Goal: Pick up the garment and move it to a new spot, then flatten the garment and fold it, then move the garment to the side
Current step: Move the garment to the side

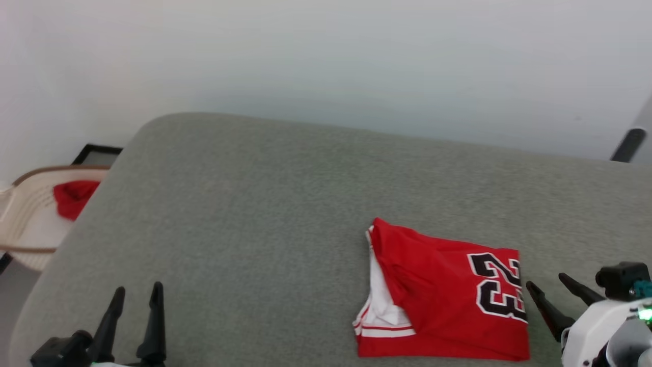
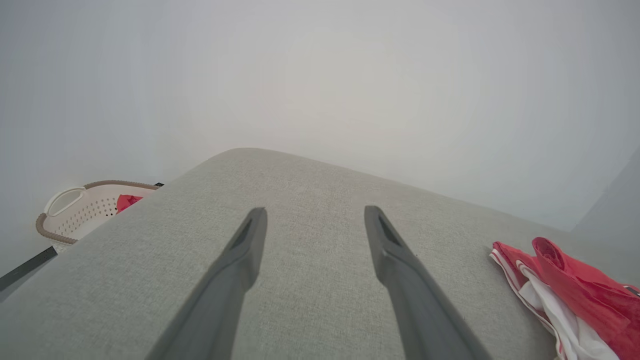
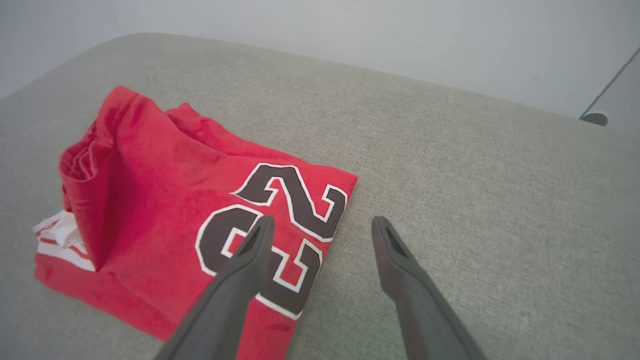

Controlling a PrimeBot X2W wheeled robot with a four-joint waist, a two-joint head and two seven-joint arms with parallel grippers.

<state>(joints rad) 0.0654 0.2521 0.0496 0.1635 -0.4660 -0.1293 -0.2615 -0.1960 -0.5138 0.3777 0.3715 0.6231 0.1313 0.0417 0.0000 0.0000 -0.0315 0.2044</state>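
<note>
Garment (image 1: 448, 295) position, read outward from the pincers. I counted two grippers, each with two dark fingers. The right gripper (image 1: 545, 280) stood with its jaws spread wide and held nothing. Its tips sat just beside the garment's right edge, and I could not tell whether they touched it. The left gripper (image 1: 138, 287) was likewise spread wide and empty, over bare grey cushion (image 1: 254, 204), well apart from the garment.

I counted one garment. It lay folded on the right part of the cushion, red layer on top, white sleeve and striped trim showing at its left edge.

The right wrist view gave the black "23" in full, with one finger crossing it. The left wrist view gave the garment edge-on at its right margin. It also showed the handle and perforated wall of one white basket (image 1: 30, 214). The basket stood beyond the cushion's left edge and held one red cloth (image 1: 74, 196).
</note>
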